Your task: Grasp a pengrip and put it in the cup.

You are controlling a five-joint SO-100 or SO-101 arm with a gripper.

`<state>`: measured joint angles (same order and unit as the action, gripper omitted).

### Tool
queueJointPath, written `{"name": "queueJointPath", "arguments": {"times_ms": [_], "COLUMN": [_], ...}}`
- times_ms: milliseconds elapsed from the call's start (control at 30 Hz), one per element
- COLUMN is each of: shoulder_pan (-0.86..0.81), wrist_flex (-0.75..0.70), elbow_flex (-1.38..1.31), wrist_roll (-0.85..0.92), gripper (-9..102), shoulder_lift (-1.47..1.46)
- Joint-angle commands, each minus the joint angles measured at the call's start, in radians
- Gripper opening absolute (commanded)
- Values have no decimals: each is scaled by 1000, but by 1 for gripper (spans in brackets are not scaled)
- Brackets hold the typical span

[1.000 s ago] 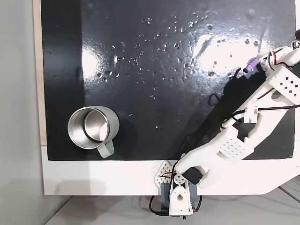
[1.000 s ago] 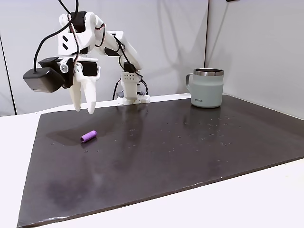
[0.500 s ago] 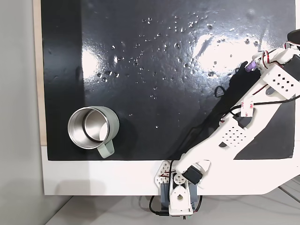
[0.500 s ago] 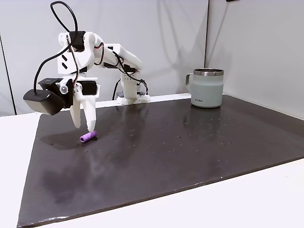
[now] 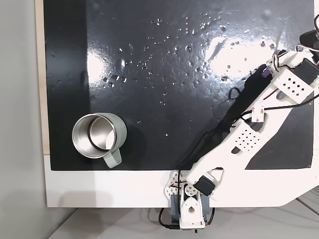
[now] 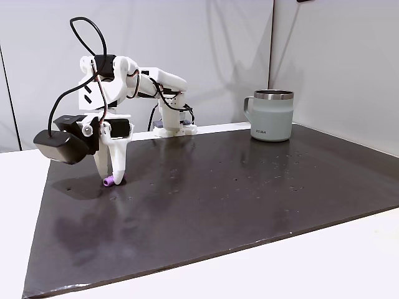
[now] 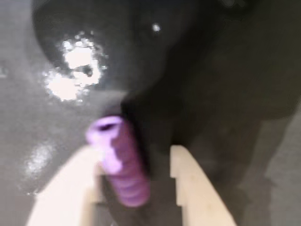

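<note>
The pengrip (image 7: 120, 162), a small light-purple ribbed cylinder, lies on the black mat between my gripper's (image 7: 136, 155) two pale fingers. It rests against the left finger (image 7: 66, 188), and a dark gap separates it from the right finger (image 7: 197, 188). The gripper is open. In a fixed view from the side, the gripper (image 6: 111, 179) points down with its tips at the mat, astride the pengrip (image 6: 108, 182). From above, a sliver of the pengrip (image 5: 265, 72) shows beside the wrist. The cup (image 5: 94, 135), a steel mug with a grey-green wall, stands upright far away, and its handle shows in the side view (image 6: 272, 116).
The black mat (image 5: 149, 74) has small shiny specks and glare patches. It lies on a white table (image 5: 99, 189). The arm's base (image 5: 189, 209) stands at the mat's near edge in the view from above. A wide stretch of bare mat separates gripper and cup.
The gripper has come down from above the mat until its fingertips stand on either side of the pengrip. The pengrip and the cup have not moved.
</note>
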<state>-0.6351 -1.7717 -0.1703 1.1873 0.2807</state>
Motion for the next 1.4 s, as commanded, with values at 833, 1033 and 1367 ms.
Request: {"name": "queueJointPath", "arguments": {"times_ms": [833, 1033, 1367], "shoulder_pan": [534, 876, 1387], "wrist_flex": [-54, -54, -34], "elbow_flex": [1287, 1480, 1427], "wrist_roll": [-422, -618, -950], "gripper": [0, 0, 0], "shoulder_lift": [1399, 1635, 1582]}}
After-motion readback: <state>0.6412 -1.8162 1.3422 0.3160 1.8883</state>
